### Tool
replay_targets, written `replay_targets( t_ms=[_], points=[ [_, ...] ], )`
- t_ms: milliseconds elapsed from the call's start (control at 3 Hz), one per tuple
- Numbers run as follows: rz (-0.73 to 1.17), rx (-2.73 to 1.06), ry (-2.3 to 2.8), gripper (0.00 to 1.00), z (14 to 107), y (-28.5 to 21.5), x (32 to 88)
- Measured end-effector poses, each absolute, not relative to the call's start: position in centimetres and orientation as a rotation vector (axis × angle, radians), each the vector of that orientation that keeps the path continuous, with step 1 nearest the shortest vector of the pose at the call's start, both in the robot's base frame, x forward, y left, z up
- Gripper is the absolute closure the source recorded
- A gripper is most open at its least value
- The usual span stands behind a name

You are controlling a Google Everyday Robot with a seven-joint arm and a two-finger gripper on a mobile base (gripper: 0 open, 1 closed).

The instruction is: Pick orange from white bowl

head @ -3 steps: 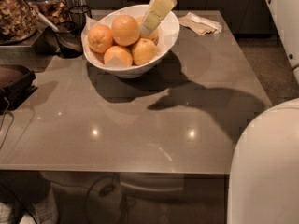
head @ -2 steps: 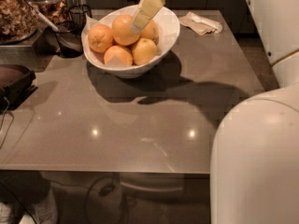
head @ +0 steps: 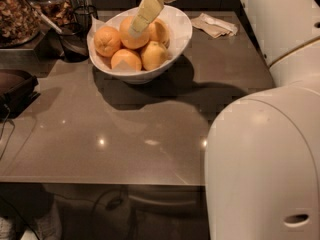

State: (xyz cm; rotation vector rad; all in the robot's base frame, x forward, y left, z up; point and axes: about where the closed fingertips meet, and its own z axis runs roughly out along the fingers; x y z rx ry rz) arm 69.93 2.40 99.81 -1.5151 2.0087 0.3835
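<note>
The white bowl [head: 177, 39] stands at the back of the grey table and holds several oranges. The top orange [head: 131, 38] lies in the middle of the pile, with others to its left [head: 107, 40], front [head: 125, 59] and right [head: 154, 55]. My gripper [head: 140, 25] reaches down from the upper edge of the view, and its pale yellow finger [head: 146, 11] lies over the top orange. I cannot see whether it touches the fruit.
A dark glass jar of brown bits [head: 15, 14] and a black cup [head: 75, 41] stand left of the bowl. A crumpled napkin [head: 216, 25] lies at the back right. A dark object [head: 15, 86] sits at the left edge. My white arm body [head: 265, 154] fills the right foreground.
The gripper has moved left over the bowl, from its right side to above the top middle orange. The view has not shifted, so the bowl appears in the same place.
</note>
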Motion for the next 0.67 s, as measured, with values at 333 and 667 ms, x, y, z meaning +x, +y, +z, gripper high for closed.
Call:
replay_targets(
  t_ms=[333,667],
  points=[
    [0.373,-1.516,2.024,0.11,99.26,2.82,70.45],
    [0.355,-1.526,2.038,0.15,98.67,3.04,70.93]
  ],
)
